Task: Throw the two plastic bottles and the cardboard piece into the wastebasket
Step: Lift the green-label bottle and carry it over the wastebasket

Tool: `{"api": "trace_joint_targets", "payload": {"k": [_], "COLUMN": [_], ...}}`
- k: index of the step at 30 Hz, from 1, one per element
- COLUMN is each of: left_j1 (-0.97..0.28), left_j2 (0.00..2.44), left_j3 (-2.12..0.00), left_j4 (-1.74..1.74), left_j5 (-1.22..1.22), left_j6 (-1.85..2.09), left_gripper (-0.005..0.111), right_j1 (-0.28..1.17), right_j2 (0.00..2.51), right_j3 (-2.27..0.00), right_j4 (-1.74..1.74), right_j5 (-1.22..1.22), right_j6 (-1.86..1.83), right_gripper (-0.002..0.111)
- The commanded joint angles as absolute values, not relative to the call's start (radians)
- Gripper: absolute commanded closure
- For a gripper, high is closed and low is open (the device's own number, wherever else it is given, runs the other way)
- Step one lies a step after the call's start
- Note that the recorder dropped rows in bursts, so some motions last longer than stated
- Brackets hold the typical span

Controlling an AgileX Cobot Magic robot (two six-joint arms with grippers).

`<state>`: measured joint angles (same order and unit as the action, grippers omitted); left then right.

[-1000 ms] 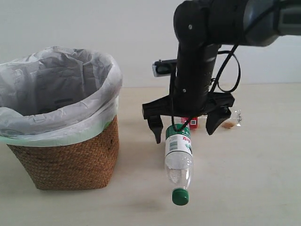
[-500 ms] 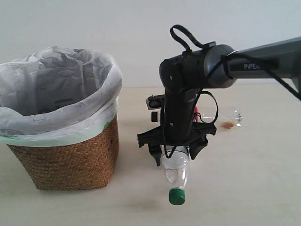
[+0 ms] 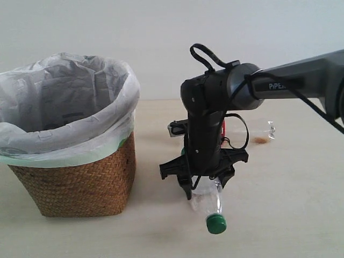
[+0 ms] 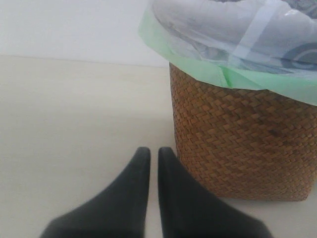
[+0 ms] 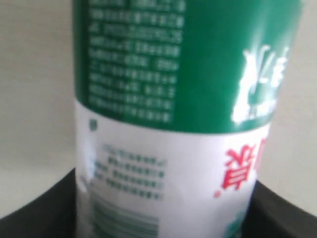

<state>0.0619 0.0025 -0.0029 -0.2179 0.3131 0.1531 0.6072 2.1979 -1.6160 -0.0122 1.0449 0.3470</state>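
Observation:
The wider clear bottle (image 3: 207, 201) with a green cap (image 3: 216, 223) lies on the table, cap toward the camera. My right gripper (image 3: 207, 188) is down over its body, one black finger pressed against each side. Up close its green-white label (image 5: 173, 124) fills the right wrist view between the fingers (image 5: 34, 210). The slim bottle (image 3: 262, 131) lies behind the arm; only its red label and clear body show. At the left stands the wicker wastebasket (image 3: 75, 177) with its white bag. My left gripper (image 4: 150, 151) rests shut and empty beside the wastebasket (image 4: 237, 139). No cardboard piece is in view.
The right arm (image 3: 215, 102) with its looped cable stands over the middle of the table and hides what lies behind it. A plain wall runs along the table's far edge.
My right gripper came down from above the green-capped bottle with its fingers wide, then closed them round the body. The bottle swung a little, its cap moving right.

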Motion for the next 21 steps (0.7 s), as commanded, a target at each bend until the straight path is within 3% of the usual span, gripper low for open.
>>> {"api": "trace_joint_targets", "payload": {"k": [1, 10, 21], "left_j1": [0.065, 0.065, 0.065], "left_j2": [0.000, 0.000, 0.000], "left_j3": [0.000, 0.000, 0.000], "left_j4": [-0.216, -0.216, -0.216], "left_j5": [0.310, 0.310, 0.310], "left_j6": [0.144, 0.144, 0.144], "left_gripper": [0.101, 0.101, 0.101], "right_j1": [0.609, 0.609, 0.609], "right_j2": [2.126, 1.930, 1.747], "right_j3": [-1.616, -1.618, -1.792], "right_j4": [-0.013, -0.049, -0.497], "right_j5": [1.109, 1.133, 1.221], "right_j6": [0.319, 0.325, 0.516], "right_gripper": [0.108, 0.108, 0.108]}}
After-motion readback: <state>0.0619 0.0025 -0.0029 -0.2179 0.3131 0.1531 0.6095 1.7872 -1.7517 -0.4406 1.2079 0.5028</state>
